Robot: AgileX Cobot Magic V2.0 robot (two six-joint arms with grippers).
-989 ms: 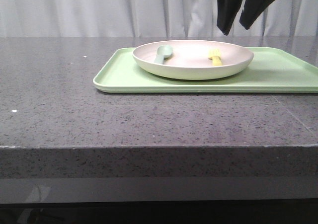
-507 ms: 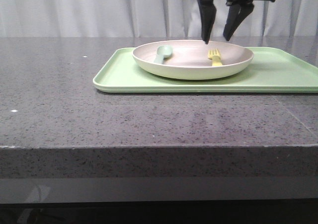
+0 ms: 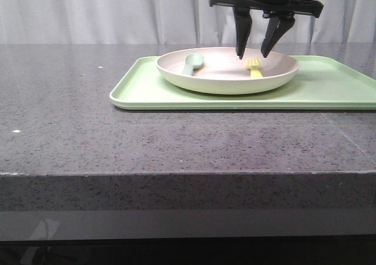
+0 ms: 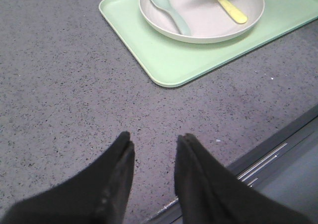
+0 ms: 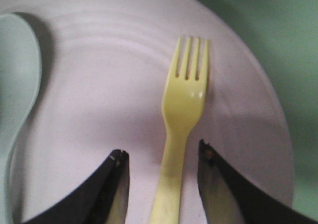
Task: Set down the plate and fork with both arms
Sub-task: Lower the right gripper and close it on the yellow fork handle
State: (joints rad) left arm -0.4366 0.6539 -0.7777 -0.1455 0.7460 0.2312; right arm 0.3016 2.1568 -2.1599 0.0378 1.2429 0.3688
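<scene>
The pinkish-cream plate sits on a light-green tray. The pale yellow fork lies in the plate's right half; it also shows in the right wrist view and the left wrist view. My right gripper is open, tips down just above the plate, with the fork's handle between its fingers, not touching them. My left gripper is open and empty over bare counter, near the counter's front edge, well apart from the tray and plate. It is out of the front view.
A grey-green spoon lies in the plate's left half, also seen in the left wrist view. The tray stands on a grey speckled counter whose front edge runs across the front view. A white curtain hangs behind.
My right gripper came down from above the plate, turned its fingers downward, and now straddles the fork's handle. Plate, fork and spoon have not moved.
</scene>
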